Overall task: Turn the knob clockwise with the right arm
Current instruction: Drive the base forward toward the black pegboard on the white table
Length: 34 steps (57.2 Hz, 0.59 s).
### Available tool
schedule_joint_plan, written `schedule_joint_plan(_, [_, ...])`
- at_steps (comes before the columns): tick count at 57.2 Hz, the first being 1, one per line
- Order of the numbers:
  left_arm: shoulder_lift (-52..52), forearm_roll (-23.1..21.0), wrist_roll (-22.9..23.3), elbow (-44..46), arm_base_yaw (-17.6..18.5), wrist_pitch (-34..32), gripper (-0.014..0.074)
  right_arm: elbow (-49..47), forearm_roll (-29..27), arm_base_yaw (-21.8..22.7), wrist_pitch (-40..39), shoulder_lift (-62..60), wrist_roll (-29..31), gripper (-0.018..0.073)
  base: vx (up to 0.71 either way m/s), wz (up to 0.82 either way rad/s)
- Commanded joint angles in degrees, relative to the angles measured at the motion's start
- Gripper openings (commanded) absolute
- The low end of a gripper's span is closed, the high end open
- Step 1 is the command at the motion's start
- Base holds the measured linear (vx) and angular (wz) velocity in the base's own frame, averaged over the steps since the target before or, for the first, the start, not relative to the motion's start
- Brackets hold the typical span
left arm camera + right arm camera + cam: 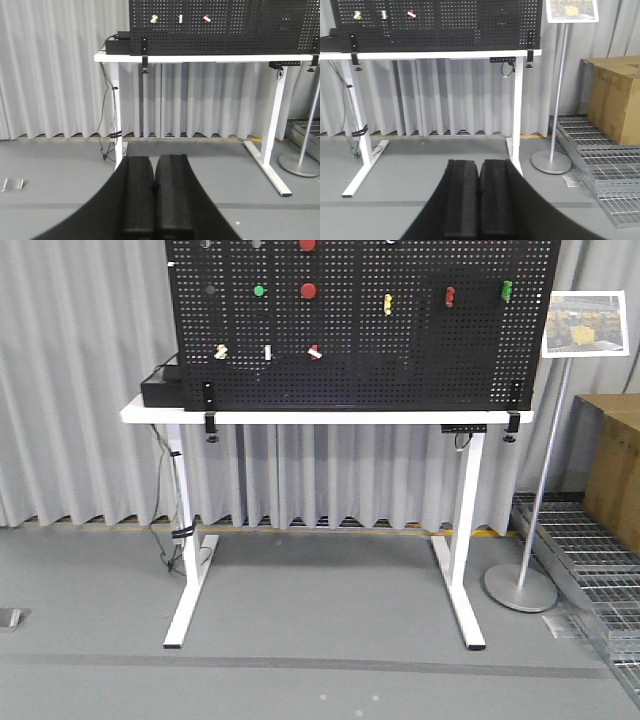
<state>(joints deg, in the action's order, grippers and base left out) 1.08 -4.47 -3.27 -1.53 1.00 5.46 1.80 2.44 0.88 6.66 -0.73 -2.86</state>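
Note:
A black pegboard stands on a white table across the room. It carries several small fittings: a round red knob, a second red one at the top edge, a green button, and yellow, white and red switches. I cannot tell which is the task's knob. My right gripper is shut and empty, low and far from the board. My left gripper is shut and empty too. Neither shows in the front view.
A sign on a metal pole with a round base stands right of the table. A cardboard box sits on metal floor grating at the right. A black box and hanging cables are at the table's left end. Grey curtains hang behind.

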Motion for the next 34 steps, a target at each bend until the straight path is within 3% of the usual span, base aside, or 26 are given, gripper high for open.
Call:
schedule_joint_plan(1, [0.6,-0.2,0.3,-0.6,0.4,-4.9,-0.0006,0.3,0.6,0.4,-4.8,-0.6,0.5,-0.0004,0.22,-0.11])
schedule_joint_plan(34, [0.6,-0.2,0.3,-0.6,0.4,-4.9,-0.0006,0.3,0.6,0.5,-4.8,-0.6,0.5,-0.0004,0.32,-0.05])
